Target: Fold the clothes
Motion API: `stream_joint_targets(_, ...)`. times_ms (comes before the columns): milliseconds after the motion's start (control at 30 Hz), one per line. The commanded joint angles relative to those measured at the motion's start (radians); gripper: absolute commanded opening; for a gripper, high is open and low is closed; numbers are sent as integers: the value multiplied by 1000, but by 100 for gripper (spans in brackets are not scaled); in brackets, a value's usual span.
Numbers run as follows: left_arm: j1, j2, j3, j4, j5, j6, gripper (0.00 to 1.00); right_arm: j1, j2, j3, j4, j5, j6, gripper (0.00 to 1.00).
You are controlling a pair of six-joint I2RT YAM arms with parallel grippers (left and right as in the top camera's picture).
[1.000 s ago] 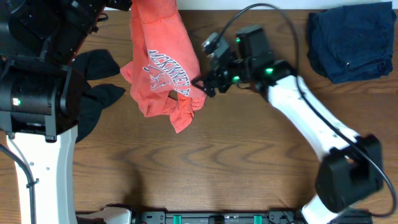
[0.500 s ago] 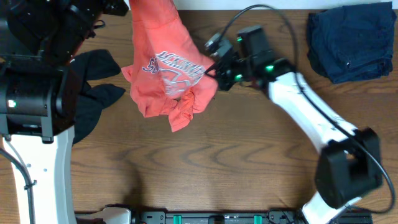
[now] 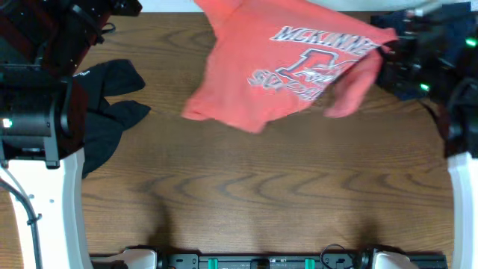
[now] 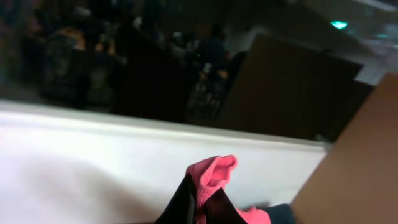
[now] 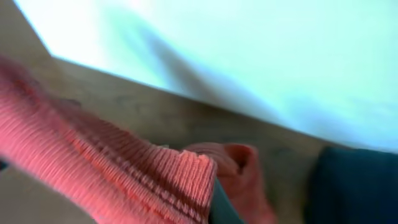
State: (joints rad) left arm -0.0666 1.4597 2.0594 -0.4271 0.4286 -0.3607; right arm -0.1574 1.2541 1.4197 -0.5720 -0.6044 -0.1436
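Your right gripper (image 3: 390, 61) has swung right with the coral-red T-shirt (image 3: 284, 75) pinched, and the left gripper (image 4: 200, 198) clamps its other edge, so it hangs spread above the table (image 3: 261, 194), probably for laying flat.

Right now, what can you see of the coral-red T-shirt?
The coral-red T-shirt is soft, ribbed-looking knit, with navy-and-white lettering and a logo facing the overhead camera. It hangs spread and creased above the wooden table, held between the two arms. The left gripper pinches a bunched edge at the top and the right gripper has its jaws shut on the right edge. The lower edge droops.
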Motion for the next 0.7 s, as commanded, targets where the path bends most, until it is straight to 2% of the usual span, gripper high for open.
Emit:
stream_joint_targets(0,-26,47,13,77,64,-77,6,-48,-59,9,-9,-64,1,1)
stream_joint_targets(167,-92,129,13,241,118,-188,6,-52,-147,9,-14,-78,0,1)
stream_joint_targets(267,-116,158,13,263,122,-202,6,-52,-198,9,-34,-74,-6,1)
stream_joint_targets(500,-95,167,13,105,164,-119,6,-33,-217,8,-130,-121,-11,1)
stream_joint_targets(667,-36,167,13,-68,163,-24,6,97,-125,-4,-214,-156,-12,1)
